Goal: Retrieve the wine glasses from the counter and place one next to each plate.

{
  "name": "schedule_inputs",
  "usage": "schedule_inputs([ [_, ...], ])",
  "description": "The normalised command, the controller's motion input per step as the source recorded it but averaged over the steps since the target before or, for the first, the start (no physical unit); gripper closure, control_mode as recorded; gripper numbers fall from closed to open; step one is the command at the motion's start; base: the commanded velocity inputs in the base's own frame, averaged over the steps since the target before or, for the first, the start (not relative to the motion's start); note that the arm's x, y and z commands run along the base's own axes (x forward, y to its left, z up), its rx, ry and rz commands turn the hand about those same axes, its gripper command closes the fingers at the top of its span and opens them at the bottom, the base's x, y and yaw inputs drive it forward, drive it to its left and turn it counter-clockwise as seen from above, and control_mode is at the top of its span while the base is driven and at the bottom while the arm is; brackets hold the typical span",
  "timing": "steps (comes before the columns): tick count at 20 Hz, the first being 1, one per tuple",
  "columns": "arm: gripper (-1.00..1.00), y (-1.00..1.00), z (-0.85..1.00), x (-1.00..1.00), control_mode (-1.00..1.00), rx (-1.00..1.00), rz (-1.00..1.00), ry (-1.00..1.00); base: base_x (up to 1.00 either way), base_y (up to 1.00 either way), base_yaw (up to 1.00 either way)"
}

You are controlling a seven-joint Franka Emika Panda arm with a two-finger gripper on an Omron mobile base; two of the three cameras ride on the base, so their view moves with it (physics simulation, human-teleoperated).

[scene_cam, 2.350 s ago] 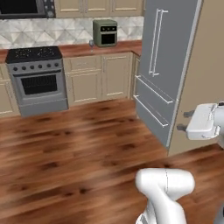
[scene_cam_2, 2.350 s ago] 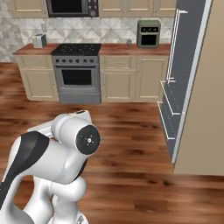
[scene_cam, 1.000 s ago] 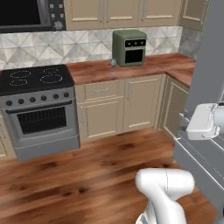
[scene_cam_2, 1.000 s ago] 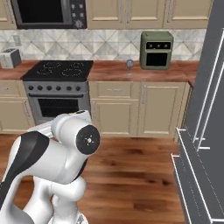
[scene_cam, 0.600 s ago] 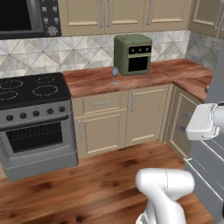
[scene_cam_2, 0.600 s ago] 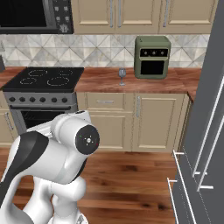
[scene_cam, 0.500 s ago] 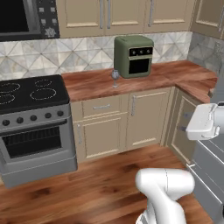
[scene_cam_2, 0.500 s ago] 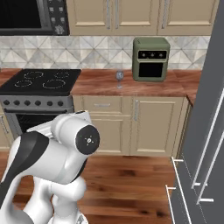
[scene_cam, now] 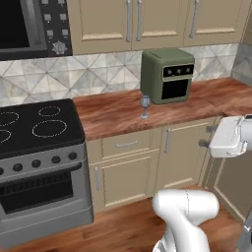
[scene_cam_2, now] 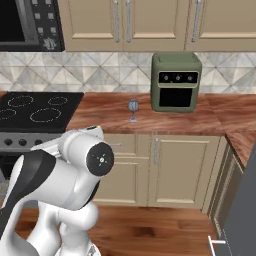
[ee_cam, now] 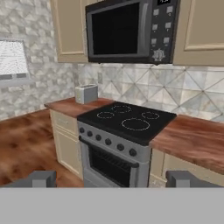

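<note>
**Base approaches the counter**

Left base view: the counter (scene_cam: 197, 101) is now much closer than before; one wine glass (scene_cam: 144, 105) stands just left of the toaster oven (scene_cam: 167, 75).

Right base view: same glass (scene_cam_2: 132, 108), untouched.

Hand view: gripper (ee_cam: 111, 179) jaws apart, holding nothing, facing the stove (ee_cam: 127, 120). Reaching cannot begin yet.

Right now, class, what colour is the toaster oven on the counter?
Olive green, with a dark door; the toaster oven shows best in the right base view.

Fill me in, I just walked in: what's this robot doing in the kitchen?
It is driving toward the counter, holding nothing. One wine glass stands upright there, just left of the green toaster oven and right of the black stove. The gripper, open, points toward the stove rather than the glass.
</note>
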Motion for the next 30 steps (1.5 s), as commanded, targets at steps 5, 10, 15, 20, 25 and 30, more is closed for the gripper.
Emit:
schedule_inputs([
  [5,-1.00,0.00,0.00,0.00,1.00,0.00,0.00,0.00,0.92,-0.44,0.03],
  [10,-1.00,0.00,0.00,0.00,1.00,0.00,0.00,0.00,0.74,-0.63,0.05],
  [15,-1.00,0.00,0.00,0.00,1.00,0.00,0.00,0.00,0.16,-0.45,0.04],
  [20,-1.00,0.00,0.00,0.00,1.00,0.00,0.00,0.00,0.12,-0.12,0.27],
  [25,-1.00,0.00,0.00,0.00,1.00,0.00,0.00,0.00,0.60,0.00,0.03],
  [30,-1.00,0.00,0.00,0.00,1.00,0.00,0.00,0.00,0.44,0.02,-0.03],
])
